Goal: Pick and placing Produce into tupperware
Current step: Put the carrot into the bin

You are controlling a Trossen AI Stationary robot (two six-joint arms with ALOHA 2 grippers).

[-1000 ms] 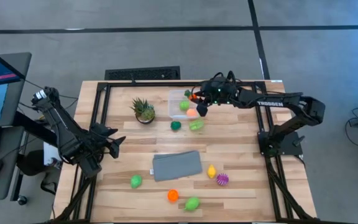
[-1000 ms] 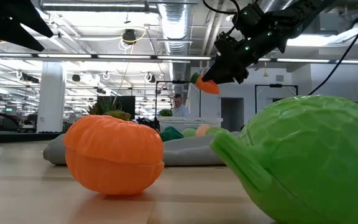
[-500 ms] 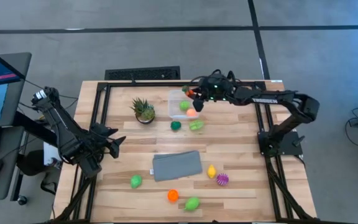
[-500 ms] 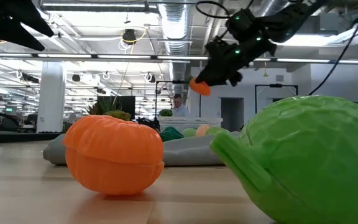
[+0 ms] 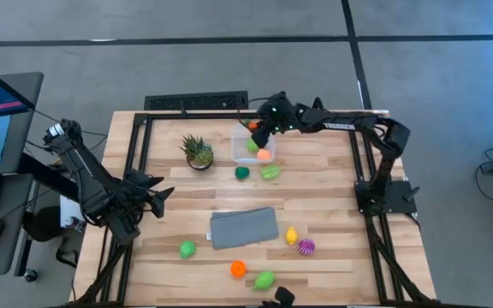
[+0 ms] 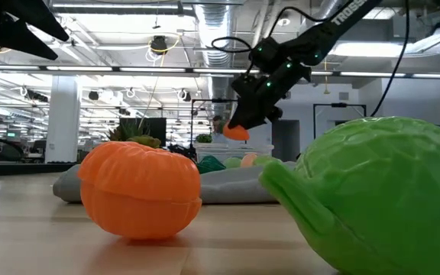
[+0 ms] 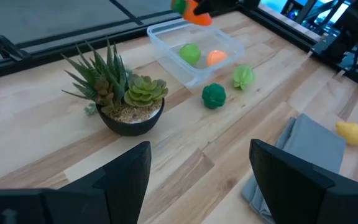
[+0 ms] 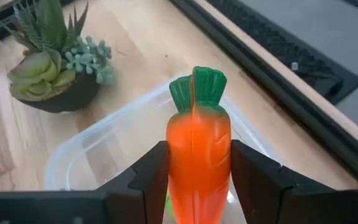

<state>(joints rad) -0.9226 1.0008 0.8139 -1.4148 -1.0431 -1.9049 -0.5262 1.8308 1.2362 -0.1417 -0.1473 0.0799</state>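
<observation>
Right pincer (image 8: pixel 194 177) was clamped on an orange carrot (image 8: pixel 197 146), held above the clear tupperware (image 5: pixel 245 133) at upper centre of the high view. Left pincer (image 7: pixel 197 171) stood open, empty, over the counter (image 5: pixel 332 201), lower left.

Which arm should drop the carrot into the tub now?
The right. Its gripper is shut on the carrot directly above the tupperware; the left gripper waits open, far off at the table's left edge.
</observation>
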